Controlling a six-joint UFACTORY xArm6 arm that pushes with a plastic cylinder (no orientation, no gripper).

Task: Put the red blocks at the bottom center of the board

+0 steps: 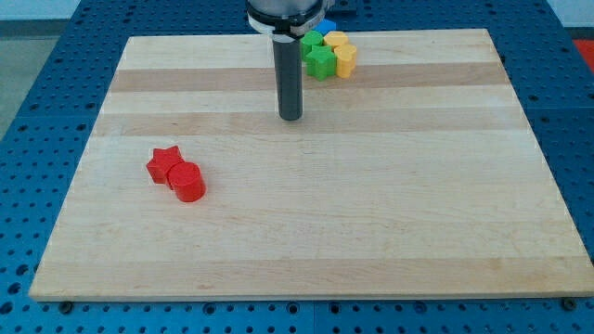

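Red blocks sit together on the left half of the wooden board (pixel 371 213), a little below its middle height: a red star (pixel 165 164) and, touching it on its lower right, a red cylinder (pixel 187 182). Both lie well to the view's left of the board's bottom center. My tip (pixel 291 117) rests on the board in the upper middle, well apart from the red pair, up and to the view's right of them. The tool is a plain dark rod with no jaws, so it neither opens nor closes and clamps on nothing; it touches no block. Near the view's top edge of the board, just to the right of the rod, a tight cluster of blocks is bunched together: a green block (pixel 321 61) at the lower left, a yellow block (pixel 344 59) beside it on the right, another yellow block (pixel 335 40) above, and a blue block (pixel 325 27) partly hidden behind the arm; their exact shapes are hard to make out. The board lies on a blue perforated bench (pixel 46 83).
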